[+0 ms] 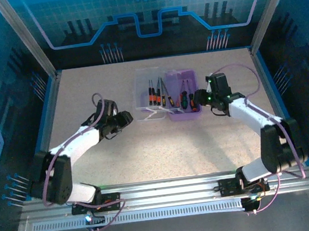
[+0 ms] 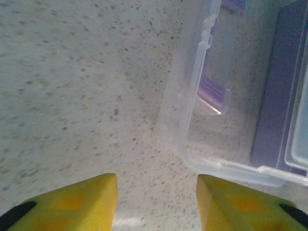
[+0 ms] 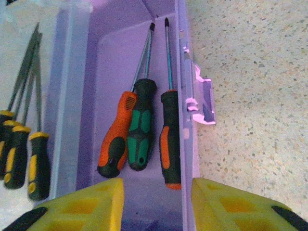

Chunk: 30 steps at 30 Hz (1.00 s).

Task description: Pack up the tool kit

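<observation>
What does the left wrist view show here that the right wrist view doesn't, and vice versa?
Left wrist: the clear lid's near corner and raised rim up close, with a purple fitting at its wall.
Right wrist: three screwdrivers with orange and green handles lying in the purple case, and four yellow-black ones on the lid beside it.
Both: speckled table, purple plastic of the case, and spread yellow fingertips, of the left hand and right hand respectively.
</observation>
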Motion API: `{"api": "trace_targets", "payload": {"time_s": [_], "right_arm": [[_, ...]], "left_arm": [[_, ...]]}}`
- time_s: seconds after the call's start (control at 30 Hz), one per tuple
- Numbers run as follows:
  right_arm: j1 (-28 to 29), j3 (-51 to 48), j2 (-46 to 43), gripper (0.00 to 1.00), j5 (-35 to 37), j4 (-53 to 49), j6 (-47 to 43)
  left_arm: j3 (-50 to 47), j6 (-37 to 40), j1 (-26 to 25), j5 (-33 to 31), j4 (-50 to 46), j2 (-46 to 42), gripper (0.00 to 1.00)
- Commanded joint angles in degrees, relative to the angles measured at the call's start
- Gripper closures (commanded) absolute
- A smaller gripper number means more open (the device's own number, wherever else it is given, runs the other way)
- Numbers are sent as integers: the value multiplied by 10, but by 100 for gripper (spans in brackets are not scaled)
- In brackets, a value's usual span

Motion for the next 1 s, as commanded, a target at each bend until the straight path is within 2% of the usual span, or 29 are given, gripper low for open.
{"api": "trace_targets", "payload": {"time_s": [0.0,0.13,0.4,0.53,0.7,0.97], "right_arm": [[-15,31,34,60,-41,-17,12],[-36,32,41,60,-42,-13,19],[-82,1,-20,57,-57,-37,18],[-90,-10,-37,57,-56,-50,11],[-96,-12,-51,53,-61,-64,-2],[-100,-16,-30,48,-95,-31,6]], "left_arm": [[61,41,4,89,42,61,59],[92,57,5,102,65,116,62],[140,91,5,57,26,177,66],[145,98,5,40,15,190,80],[146,123,5,19,-6,185,100],[156,149,5,-39,-89,114,100]]}}
